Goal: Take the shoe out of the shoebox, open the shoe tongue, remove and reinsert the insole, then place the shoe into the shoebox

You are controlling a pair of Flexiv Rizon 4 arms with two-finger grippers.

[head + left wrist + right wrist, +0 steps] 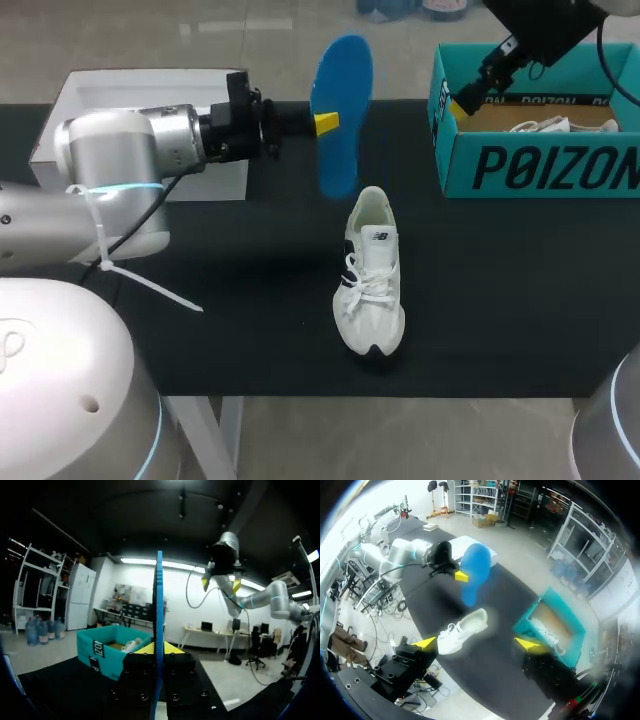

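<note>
**Left arm holds the insole aloft; shoe stands on the table**

Your left arm (120, 150) comes in from the left side and stretches level across the back of the table. Its wrist is turned so the fingers point sideways toward the shoebox (535, 160). Your left gripper (330, 122) is clamped narrowly on the blue insole (341, 110). From the left wrist camera you see the insole edge-on, standing upright between the two yellow tips, with one finger on each face. The insole hangs in the air clear of the table, above and behind the heel of the shoe (370, 275).

Your right arm (540, 25) enters at the far right corner and is raised above the shoebox. Your right gripper (476, 644) looks down over the table with its fingers spread wide. Nothing lies between them and they touch nothing.

The shoe is white and stands upright on its sole near the middle of the table (500, 300). Its toe points toward the robot's side and its heel opening toward the far edge. It is well apart from the shoebox and free of both grippers.

The shoebox is teal and open-topped, and it sits at the far right of the table. A second shoe (545, 125), also white, lies inside it. A white box (110, 95) sits at the far left, partly hidden behind your left arm's wrist. The table top is black.
</note>
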